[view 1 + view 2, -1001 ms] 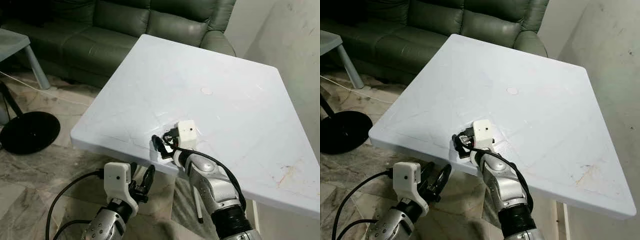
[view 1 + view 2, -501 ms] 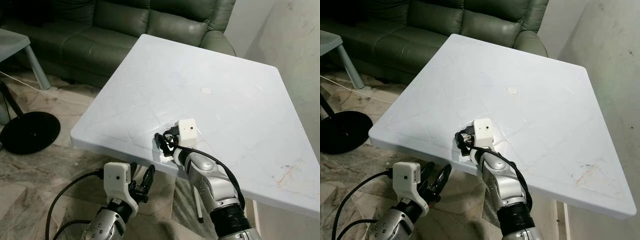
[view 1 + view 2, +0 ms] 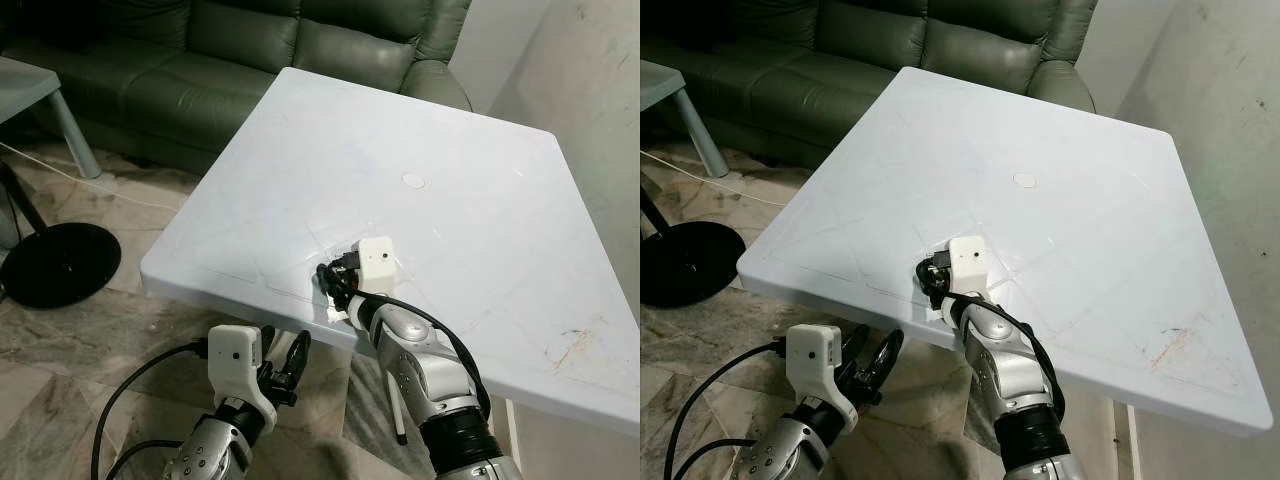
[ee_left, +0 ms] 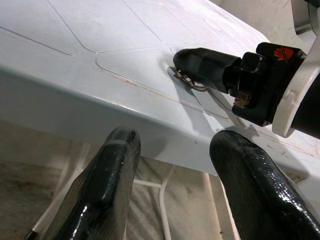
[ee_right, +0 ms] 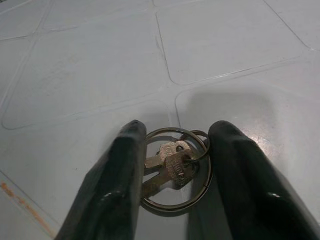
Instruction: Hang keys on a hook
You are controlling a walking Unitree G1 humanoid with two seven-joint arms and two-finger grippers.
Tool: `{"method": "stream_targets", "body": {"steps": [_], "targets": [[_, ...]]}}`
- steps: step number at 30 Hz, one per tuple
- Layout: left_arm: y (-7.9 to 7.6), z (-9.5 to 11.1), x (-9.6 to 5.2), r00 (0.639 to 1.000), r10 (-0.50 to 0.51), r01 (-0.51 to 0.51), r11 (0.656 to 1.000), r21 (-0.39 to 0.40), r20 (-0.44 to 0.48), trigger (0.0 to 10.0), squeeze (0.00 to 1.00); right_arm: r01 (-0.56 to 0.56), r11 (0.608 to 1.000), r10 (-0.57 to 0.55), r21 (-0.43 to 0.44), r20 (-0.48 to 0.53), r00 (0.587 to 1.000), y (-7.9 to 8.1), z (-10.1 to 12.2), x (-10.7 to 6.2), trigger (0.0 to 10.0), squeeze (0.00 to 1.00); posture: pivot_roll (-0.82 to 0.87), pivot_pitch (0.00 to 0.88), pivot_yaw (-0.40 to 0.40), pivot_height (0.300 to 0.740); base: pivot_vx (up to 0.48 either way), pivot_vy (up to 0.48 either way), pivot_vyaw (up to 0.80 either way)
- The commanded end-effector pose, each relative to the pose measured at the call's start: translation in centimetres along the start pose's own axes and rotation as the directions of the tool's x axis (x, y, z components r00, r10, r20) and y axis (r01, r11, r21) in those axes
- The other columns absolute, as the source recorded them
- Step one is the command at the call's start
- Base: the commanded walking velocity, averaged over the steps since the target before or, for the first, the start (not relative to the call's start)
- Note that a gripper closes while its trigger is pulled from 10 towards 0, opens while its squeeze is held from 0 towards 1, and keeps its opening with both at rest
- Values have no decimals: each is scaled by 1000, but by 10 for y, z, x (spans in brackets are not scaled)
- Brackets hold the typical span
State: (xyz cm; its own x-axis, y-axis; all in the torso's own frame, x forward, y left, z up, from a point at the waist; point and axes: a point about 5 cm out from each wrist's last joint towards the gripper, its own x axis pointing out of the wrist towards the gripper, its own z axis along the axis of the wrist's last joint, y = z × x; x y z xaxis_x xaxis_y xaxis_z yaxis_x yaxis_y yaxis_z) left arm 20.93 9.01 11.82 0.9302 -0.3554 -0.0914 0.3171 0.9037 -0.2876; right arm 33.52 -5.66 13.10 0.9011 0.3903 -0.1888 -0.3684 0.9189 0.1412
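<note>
A ring of small metal keys [image 5: 172, 165] lies flat on the white table [image 3: 430, 120], close to its front edge. My right gripper [image 3: 334, 282] rests over it, open, one black finger [image 5: 120, 175] on each side of the ring, each just at the ring's rim. In the left wrist view the ring [image 4: 187, 80] peeks out under the right gripper's finger. My left gripper [image 3: 283, 360] hangs open below the table edge, nothing between its fingers [image 4: 110, 185].
A green sofa [image 3: 250, 50] stands behind the table. On the marble floor to the left sit a black round base [image 3: 60, 262] and a grey side table [image 3: 25, 80]. A small round mark [image 3: 413, 181] lies mid-table. A pale wall [image 3: 590, 70] runs along the right.
My right gripper has slid a little further in over the table from its front edge, bringing the key ring between its fingers. The left arm has not moved.
</note>
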Motion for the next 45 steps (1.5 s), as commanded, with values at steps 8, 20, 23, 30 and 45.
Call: {"method": "stream_targets", "body": {"steps": [8,20,23,30,45], "targets": [[-4,3,-1,1000,-11,11,1000,-1,9,10000,0,6,1000,-6,3,-2,1000,-3,-2,1,0,0,186,176,-165,740,0,0,0],[-5,2,-1,1000,-12,12,1000,-2,11,10000,0,3,1000,-3,0,7,1000,-2,-2,2,0,0,189,171,-168,740,0,0,0],[-5,2,-1,1000,-11,11,1000,-2,12,10000,0,4,1000,-4,1,11,1000,-2,-1,2,0,0,189,172,-168,740,0,0,0],[-4,3,0,1000,-6,6,1000,0,14,10000,0,9,1000,-10,13,22,1000,-4,1,2,0,0,184,174,-166,740,0,0,0],[-3,5,5,1000,-7,7,1000,5,23,10000,0,41,991,-58,124,132,990,-14,19,3,0,0,172,167,-157,740,0,0,0]]}}
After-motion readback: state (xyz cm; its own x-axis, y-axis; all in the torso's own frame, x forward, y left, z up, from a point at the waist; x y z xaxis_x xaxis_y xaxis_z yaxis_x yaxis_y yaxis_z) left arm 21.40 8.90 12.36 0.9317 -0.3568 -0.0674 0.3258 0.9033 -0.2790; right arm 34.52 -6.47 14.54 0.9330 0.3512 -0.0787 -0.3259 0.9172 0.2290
